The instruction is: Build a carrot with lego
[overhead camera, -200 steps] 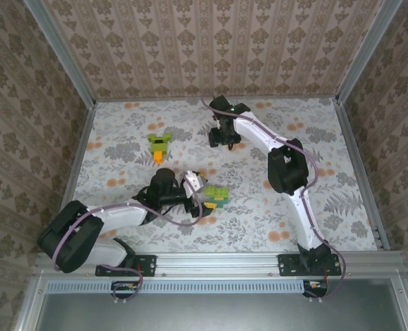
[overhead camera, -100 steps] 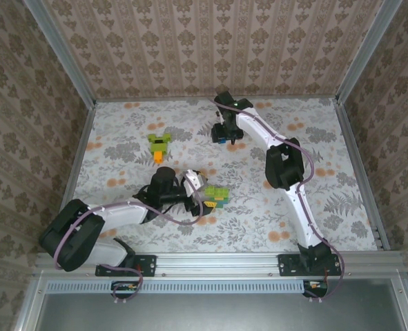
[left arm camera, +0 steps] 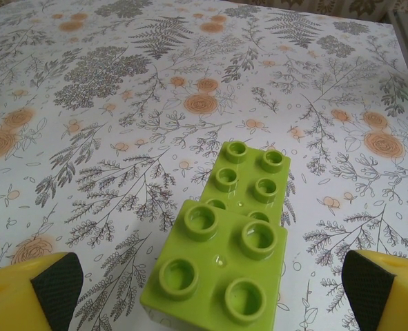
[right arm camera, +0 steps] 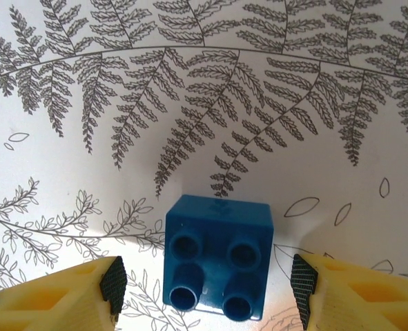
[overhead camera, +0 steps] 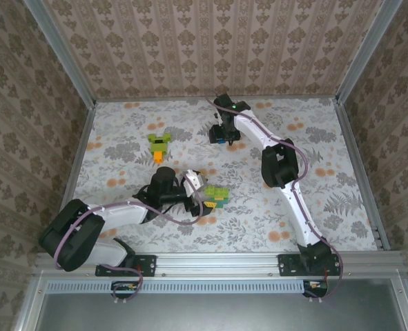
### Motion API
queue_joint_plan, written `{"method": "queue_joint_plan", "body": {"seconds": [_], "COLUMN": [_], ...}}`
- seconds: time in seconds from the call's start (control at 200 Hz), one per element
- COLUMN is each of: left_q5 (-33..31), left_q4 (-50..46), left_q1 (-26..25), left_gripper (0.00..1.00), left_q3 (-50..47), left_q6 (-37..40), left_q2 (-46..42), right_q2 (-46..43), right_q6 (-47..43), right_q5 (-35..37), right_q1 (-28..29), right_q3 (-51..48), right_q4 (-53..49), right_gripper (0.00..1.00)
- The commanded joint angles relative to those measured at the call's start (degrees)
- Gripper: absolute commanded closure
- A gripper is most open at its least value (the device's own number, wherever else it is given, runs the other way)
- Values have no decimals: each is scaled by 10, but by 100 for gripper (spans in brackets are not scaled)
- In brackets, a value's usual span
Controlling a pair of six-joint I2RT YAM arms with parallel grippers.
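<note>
Lime-green plastic lies right before my left gripper (left arm camera: 207,283): two studded bricks (left arm camera: 221,265), the nearer square one overlapping the near end of a longer one behind it. The pair sits between my fingers, whose yellow tips with black pads (left arm camera: 55,279) stand far out to either side, touching nothing, so this gripper is spread wide and holds nothing. From above, the left gripper (overhead camera: 202,193) sits low over the middle of the floral counter (overhead camera: 328,200), with those bricks (overhead camera: 216,196) just beyond its fingertips, toward the right.

My right gripper (right arm camera: 207,284) points straight down at a single blue brick (right arm camera: 217,255) resting on the fern print. The brick is square with four round studs and lies between the two black pads (right arm camera: 112,281), a little closer to the right one, with bare counter showing on both sides. The jaws are wide and grip nothing. In the overhead view the right gripper (overhead camera: 221,133) reaches to the far middle of the counter, the blue brick (overhead camera: 221,140) directly beneath it.

The carrot (overhead camera: 159,145) lies on the far left part of the counter, well apart from both grippers. Its green leafy end points to the far wall and its orange tip (overhead camera: 158,156) to the near edge. It sits left of the right gripper and beyond the left one.
</note>
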Motion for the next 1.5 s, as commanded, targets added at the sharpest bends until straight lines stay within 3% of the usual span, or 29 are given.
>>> {"method": "queue_joint_plan", "body": {"seconds": [0.0,0.38,0.79,0.95,1.495], "left_q5": [16,13,12,15,58], "left_q4": [-3,-8,-12,-15,-7], "left_q1": [3,3,3,3,-9], "left_gripper": [0,0,0,0,0], "left_q3": [14,19,24,27,25], "left_q6": [13,15,18,21,43], "left_q2": [5,14,23,28,13], "right_q2": [16,27,36,20,-287], "right_q6": [6,26,25,22,36], "right_q5": [-10,-15,-17,-14,17], "right_q1": [-2,-9,-11,-10,-10], "right_q3": [18,22,20,12,-362], "right_q4": [5,21,19,12,109], "right_gripper": [33,40,66,71,73]}}
